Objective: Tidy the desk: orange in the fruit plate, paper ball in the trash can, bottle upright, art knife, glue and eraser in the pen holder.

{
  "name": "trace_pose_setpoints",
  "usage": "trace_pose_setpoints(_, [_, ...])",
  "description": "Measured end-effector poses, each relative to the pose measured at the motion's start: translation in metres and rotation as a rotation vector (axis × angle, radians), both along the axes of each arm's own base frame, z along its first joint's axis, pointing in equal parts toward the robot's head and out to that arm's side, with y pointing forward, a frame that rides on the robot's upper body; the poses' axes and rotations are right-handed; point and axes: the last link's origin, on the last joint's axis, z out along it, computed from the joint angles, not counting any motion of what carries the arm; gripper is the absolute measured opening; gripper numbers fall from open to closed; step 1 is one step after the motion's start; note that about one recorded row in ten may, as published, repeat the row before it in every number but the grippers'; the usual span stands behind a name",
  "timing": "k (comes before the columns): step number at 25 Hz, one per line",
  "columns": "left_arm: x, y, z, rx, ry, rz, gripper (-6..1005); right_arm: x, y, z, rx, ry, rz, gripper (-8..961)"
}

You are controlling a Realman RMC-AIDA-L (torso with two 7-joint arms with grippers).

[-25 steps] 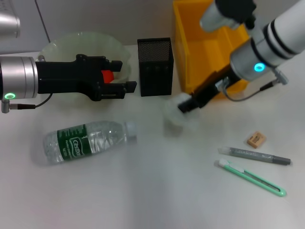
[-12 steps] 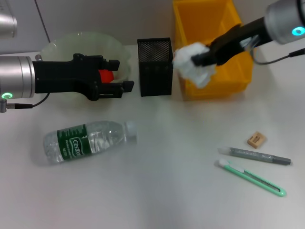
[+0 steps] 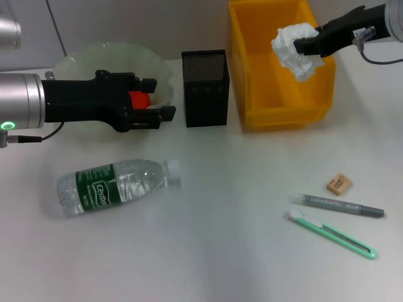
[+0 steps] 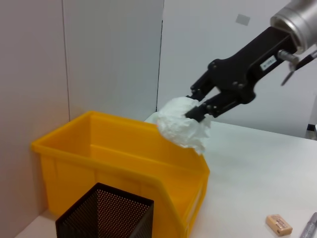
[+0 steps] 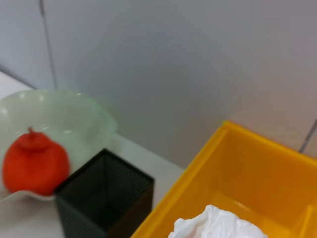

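Note:
My right gripper (image 3: 302, 46) is shut on the white paper ball (image 3: 291, 41) and holds it above the yellow trash can (image 3: 277, 108); the left wrist view shows the ball (image 4: 181, 126) hanging over the bin's rim. The orange (image 3: 138, 99) lies in the pale green fruit plate (image 3: 101, 56). My left gripper (image 3: 165, 97) hovers open over the plate's edge, above the orange. The clear bottle (image 3: 113, 184) lies on its side. Right of it lie the eraser (image 3: 338, 184), the grey glue (image 3: 337, 205) and the green art knife (image 3: 330, 234). The black mesh pen holder (image 3: 204, 94) stands between plate and bin.
A wall rises just behind the plate, pen holder and bin. White desk surface stretches between the bottle and the small items at the right.
My right gripper has lifted the paper ball from the desk in front of the bin and carried it up and back over the bin. The left arm has stayed put.

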Motion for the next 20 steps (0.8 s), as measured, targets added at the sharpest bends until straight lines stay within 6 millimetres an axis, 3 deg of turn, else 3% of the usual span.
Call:
trace_pose_setpoints(16, [-0.001,-0.001,-0.001,-0.004,0.003,0.003,715,0.014,0.03,-0.024,0.06,-0.043,0.005,315])
trace_pose_setpoints(20, [-0.002,-0.001,-0.002,-0.006,0.01,0.003,715,0.014,0.032,-0.026,0.066,-0.043,0.008,416])
